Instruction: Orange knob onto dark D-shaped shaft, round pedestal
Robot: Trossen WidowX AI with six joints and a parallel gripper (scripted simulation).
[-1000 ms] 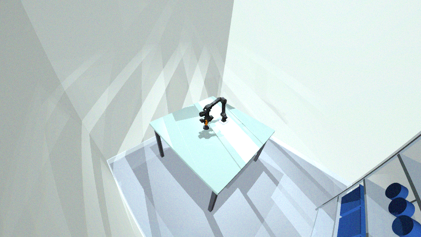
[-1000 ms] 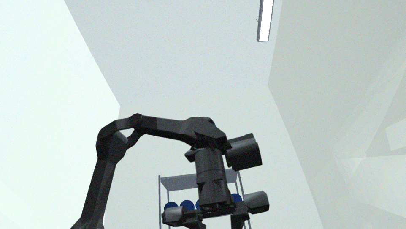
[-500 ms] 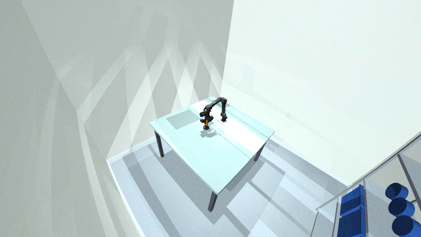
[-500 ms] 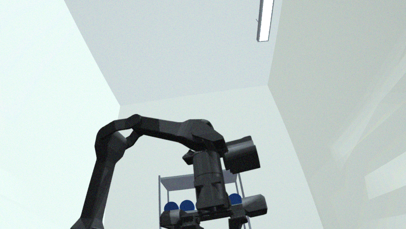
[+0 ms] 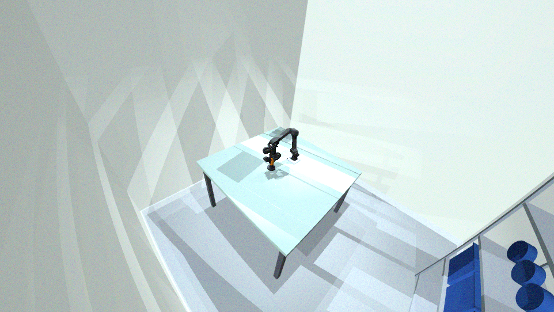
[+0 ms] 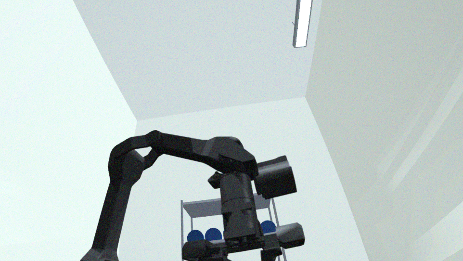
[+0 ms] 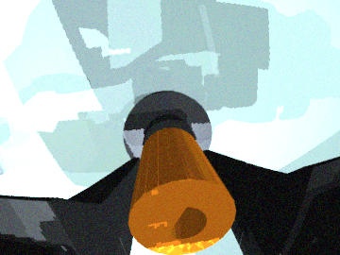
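Observation:
The orange knob [image 5: 272, 162] [image 7: 177, 156] is upright in my gripper [image 5: 272, 159] [image 7: 172, 161], which is shut on it. In the wrist view a hole shows in its near end, and its far end points at the round dark pedestal [image 5: 270, 168] [image 7: 165, 100]. A dark rounded part, which looks like the shaft [image 7: 168, 124], shows at the knob's far end, over the middle of the pedestal. The knob hides the rest of it. Whether the knob touches the shaft and how the flat sides lie cannot be told. In the exterior view the fingertips, knob and pedestal are out of frame.
The pedestal stands on the pale table [image 5: 279, 209], with the arm's base [image 5: 294, 156] behind it to the right. Shadows fall across the table. A shelf rack with blue bins [image 5: 461, 278] and blue round containers [image 5: 527, 273] stands away from the table at the lower right.

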